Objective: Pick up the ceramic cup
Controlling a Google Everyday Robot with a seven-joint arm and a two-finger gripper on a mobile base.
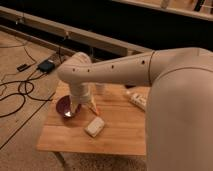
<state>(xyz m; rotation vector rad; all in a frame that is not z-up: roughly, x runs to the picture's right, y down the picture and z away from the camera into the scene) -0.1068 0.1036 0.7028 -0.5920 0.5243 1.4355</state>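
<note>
You'll find the ceramic cup (101,89), small, pale and plain, standing upright near the far edge of the bench (122,136), just behind the spread-fingered hand (84,107).

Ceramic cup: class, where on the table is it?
In the camera view, the ceramic cup stands near the far edge of the table, behind the arm, picture-right of the purple bowl; the open hand hangs in front of it.

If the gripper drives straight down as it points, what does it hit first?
Probably the wooden table beside the purple bowl; a finger might clip its rim. The open gripper hangs in front of the ceramic cup, not over it; depth is unclear.
</note>
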